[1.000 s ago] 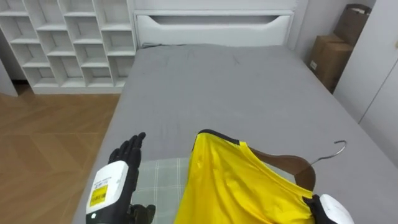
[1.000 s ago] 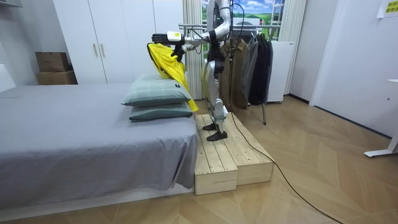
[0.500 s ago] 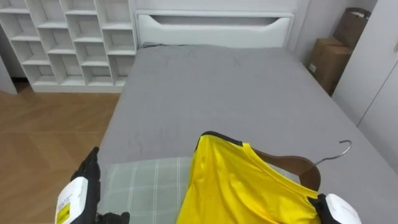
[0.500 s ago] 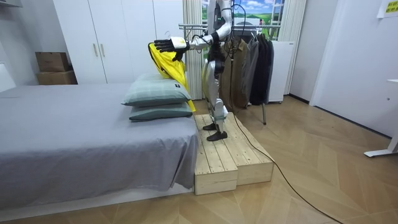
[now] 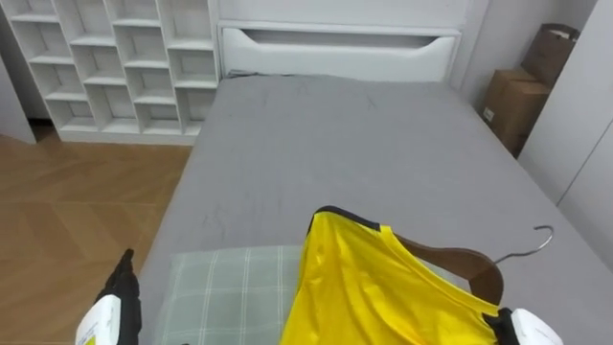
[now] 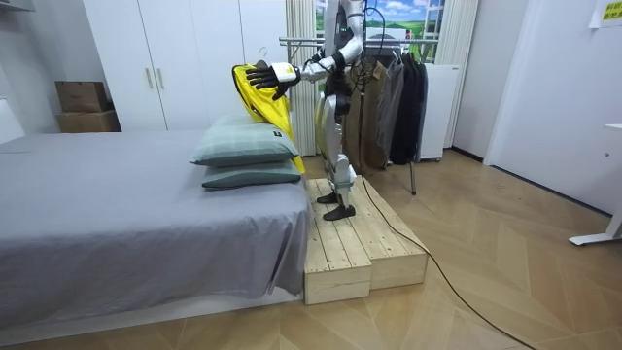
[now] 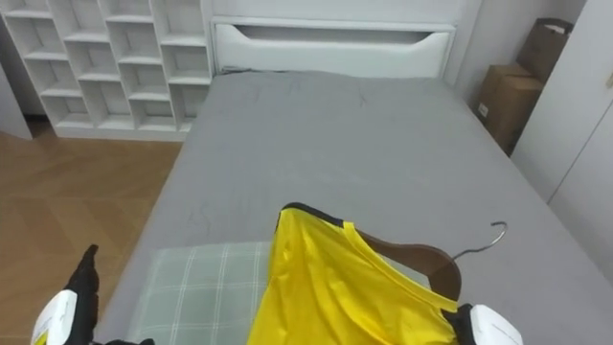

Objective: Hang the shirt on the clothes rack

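Note:
A yellow shirt hangs on a wooden hanger whose metal hook points right, held up over the near end of the bed. My right hand shows as a white back at the hanger's right end, its fingers hidden behind the shirt. My left hand is at the lower left, open with straight fingers, apart from the shirt. In the room view I stand on a wooden platform beside the bed, the left hand spread in front of the shirt.
A grey bed stretches ahead, with a checked green pillow just under the shirt. White cube shelves stand at the far left, cardboard boxes at the right. A clothes rack with dark garments stands behind me.
My left hand has dropped from beside the shirt towards the lower left corner of the eye view. The shirt and hanger have stayed in place; the view has shifted slightly.

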Motion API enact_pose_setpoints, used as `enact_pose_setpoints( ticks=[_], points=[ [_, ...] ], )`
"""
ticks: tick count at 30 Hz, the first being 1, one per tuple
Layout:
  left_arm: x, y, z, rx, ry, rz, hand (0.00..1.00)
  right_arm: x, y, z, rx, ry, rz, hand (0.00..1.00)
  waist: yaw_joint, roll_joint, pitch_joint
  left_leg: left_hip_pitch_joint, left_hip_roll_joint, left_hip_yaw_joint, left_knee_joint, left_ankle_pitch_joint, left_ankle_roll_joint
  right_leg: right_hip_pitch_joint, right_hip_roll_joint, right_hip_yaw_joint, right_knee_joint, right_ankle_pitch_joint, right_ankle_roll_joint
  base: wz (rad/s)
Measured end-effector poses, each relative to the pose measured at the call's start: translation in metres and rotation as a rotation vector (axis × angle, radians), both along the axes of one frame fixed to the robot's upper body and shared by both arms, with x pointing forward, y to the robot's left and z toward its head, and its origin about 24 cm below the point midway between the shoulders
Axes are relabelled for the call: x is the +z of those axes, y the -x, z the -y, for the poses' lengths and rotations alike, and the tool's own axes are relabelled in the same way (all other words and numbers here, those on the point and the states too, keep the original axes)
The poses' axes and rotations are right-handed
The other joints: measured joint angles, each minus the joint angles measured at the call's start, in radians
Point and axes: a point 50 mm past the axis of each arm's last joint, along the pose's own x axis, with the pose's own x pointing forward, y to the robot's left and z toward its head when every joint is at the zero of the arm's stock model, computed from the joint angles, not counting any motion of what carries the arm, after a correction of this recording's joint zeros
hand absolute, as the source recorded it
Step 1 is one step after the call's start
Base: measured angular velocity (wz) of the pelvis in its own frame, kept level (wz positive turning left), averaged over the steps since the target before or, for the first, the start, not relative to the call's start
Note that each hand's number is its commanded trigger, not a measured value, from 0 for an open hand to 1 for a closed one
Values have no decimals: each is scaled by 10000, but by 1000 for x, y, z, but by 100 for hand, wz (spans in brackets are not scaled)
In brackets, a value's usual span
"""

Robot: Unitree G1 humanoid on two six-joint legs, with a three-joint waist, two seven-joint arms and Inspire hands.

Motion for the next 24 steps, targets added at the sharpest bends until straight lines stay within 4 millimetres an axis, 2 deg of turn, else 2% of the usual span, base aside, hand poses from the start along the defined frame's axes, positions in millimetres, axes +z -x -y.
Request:
enact_pose_setpoints(
  ticks=[9, 17, 24],
  points=[
    [-7, 5, -6, 639, 190, -242, 0, 0, 2, 4, -227, -18, 8, 100, 16, -29, 25, -11, -1, 4, -21, 0, 1, -41, 7, 23, 1, 0, 1, 0],
    [-12, 15, -12, 937, 148, -530, 0, -3, 8, 3, -379, -25, -24, 100, 35, -83, 43, -7, -7, 49, -51, -3, 6, -88, 36, 239, -15, 0, 0, -2],
    [-19, 22, -9, 810, 148, -966, 0, -8, 12, -5, -455, -316, -150, 100, -26, -76, 25, -144, 15, 371, -95, -10, 17, -459, 47, 485, 51, 6, 8, -14]
  ],
)
